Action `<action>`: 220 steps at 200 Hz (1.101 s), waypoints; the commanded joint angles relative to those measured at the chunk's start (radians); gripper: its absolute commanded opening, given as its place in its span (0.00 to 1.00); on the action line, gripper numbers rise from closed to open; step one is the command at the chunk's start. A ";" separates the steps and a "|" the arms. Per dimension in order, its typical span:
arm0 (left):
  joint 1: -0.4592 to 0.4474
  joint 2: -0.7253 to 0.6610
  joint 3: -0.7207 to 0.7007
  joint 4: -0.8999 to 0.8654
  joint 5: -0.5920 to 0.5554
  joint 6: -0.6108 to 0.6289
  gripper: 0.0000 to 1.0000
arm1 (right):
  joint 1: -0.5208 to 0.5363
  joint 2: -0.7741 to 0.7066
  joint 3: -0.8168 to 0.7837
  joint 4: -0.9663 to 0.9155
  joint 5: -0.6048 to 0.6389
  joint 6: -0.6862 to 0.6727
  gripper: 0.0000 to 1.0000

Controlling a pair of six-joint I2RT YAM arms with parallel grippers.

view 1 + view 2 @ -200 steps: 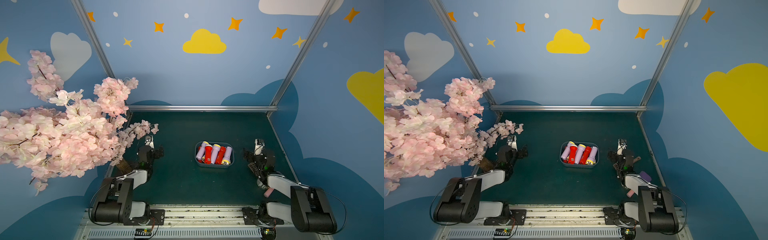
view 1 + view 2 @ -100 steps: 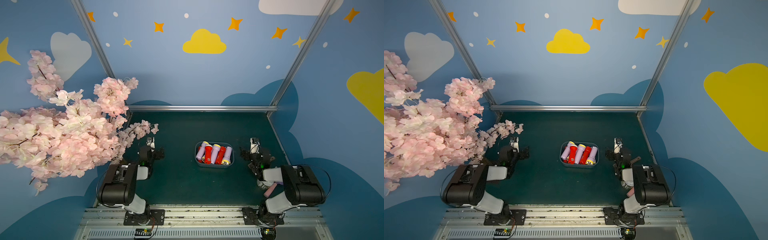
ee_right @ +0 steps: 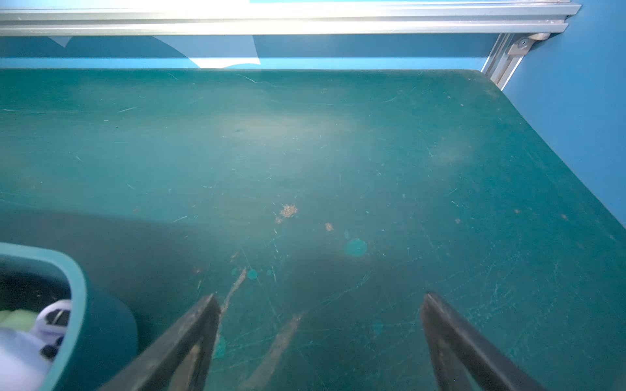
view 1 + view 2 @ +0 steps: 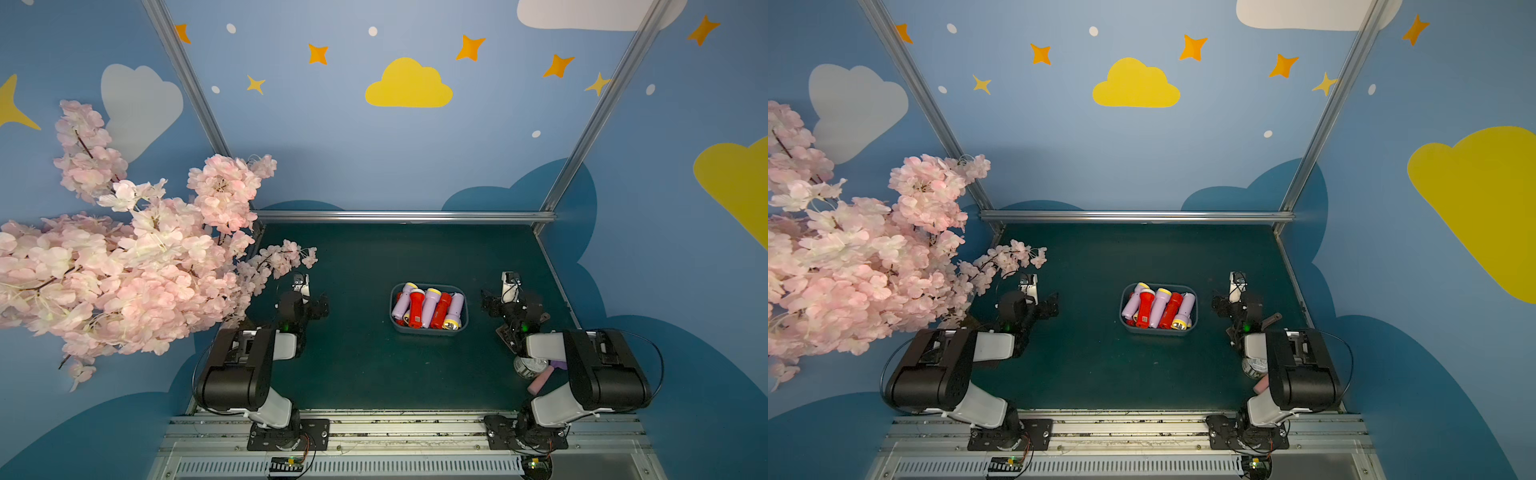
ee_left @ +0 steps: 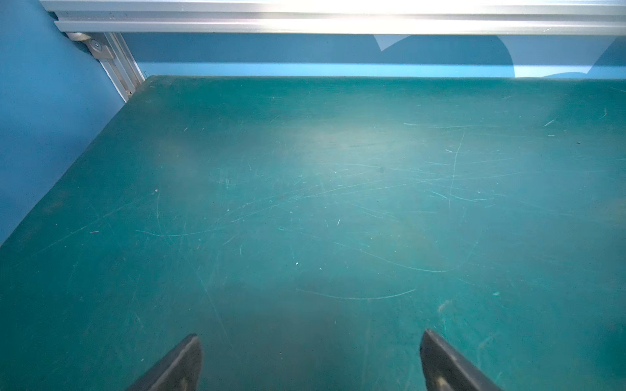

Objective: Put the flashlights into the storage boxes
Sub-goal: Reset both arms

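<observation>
Left gripper (image 5: 310,337): released, jaws wide apart, nothing between them, bare green mat (image 5: 338,186) ahead of it. Right gripper (image 3: 319,297): also released, wide, empty, over scratched mat. Both point toward the back rail (image 5: 338,20).

Storage bin (image 4: 429,331), dark blue-grey, sits on the mat between the two grippers and nearer the right one. It is on the right gripper's left side, near but apart. In the right wrist view its rounded corner shows just beside the finger (image 3: 183,342) on that side. From the left gripper it is off to the right, well apart.

All flashlights (image 4: 430,306) in view are inside the bin, lying side by side. The top layer is five: lilac, red, lilac, red, lilac, with yellow head rings on the lilac ones. More lie underneath, count unclear. Same in both top views.

Behind the right gripper, under its forearm: silver tin can (image 4: 530,368), with a pink cylinder (image 4: 539,381) touching or just beside it, can't tell which. Pink blossom branch (image 4: 124,257) is out past the left gripper's left side.
</observation>
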 commanded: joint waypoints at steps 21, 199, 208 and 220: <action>0.002 -0.014 0.017 0.015 0.009 -0.004 0.99 | -0.002 -0.010 0.010 -0.008 0.009 0.005 0.93; 0.003 -0.013 0.018 0.013 0.009 -0.004 0.99 | -0.001 -0.010 0.011 -0.010 0.011 0.005 0.93; 0.002 -0.013 0.018 0.012 0.009 -0.003 0.99 | -0.001 -0.010 0.013 -0.011 0.010 0.005 0.93; 0.003 -0.015 0.018 0.013 0.009 -0.004 0.99 | -0.002 -0.010 0.014 -0.013 0.010 0.005 0.93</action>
